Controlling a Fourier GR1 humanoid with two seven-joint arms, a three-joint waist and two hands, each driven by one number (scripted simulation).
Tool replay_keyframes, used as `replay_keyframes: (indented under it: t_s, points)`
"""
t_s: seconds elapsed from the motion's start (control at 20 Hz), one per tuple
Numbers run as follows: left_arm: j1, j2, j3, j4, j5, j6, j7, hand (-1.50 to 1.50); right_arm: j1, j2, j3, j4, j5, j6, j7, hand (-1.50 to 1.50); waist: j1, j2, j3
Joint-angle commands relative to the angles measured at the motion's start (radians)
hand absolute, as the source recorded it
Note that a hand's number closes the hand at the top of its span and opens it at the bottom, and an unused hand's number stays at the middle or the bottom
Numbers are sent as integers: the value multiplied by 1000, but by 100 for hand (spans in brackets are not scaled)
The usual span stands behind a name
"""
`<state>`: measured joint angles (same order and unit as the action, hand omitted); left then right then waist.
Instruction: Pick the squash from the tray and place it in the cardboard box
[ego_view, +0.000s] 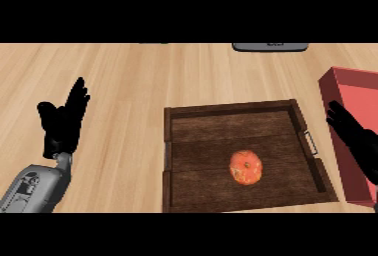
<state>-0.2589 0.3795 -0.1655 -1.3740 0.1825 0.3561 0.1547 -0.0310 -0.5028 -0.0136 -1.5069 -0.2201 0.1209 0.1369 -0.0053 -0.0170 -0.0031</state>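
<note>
An orange squash (246, 167) lies in the dark wooden tray (221, 111), a little right of its middle and toward the front. A red-walled box (347, 95) stands just right of the tray, cut off by the view's right edge. My right hand (356, 140) is open, its straight fingers pointing up-left over the box's near wall, right of the tray and apart from the squash. My left hand (64, 122) rests open at the left, fingers up, well away from the tray.
The light wooden counter (118, 75) spreads around the tray. A grey flat object (270, 46) sits at the far edge, top right. A small green item (153, 43) barely shows at the top edge.
</note>
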Motion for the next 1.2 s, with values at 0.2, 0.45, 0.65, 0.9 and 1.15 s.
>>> replay_keyframes:
  t_s: [0.2,0.45,0.65,0.9,1.15]
  points:
    - [91,45,90,-104,122,-99,-2,0,74,190,-85,-309,99,-431,66,-150,-18,-9,-2]
    - [142,36,103,-119,180,-134,20,0,135,230,-179,-408,354,-739,-73,-150,-50,-21,-4]
    - [183,47,110,-170,211,-174,18,0,276,308,34,-624,591,-808,-115,-150,-22,-7,-4]
    - [209,62,115,-207,228,-216,6,0,443,260,191,-654,877,-702,117,-150,4,12,-7]
    - [192,69,128,-191,232,-224,2,0,535,194,213,-685,1054,-509,365,-150,12,28,-13]
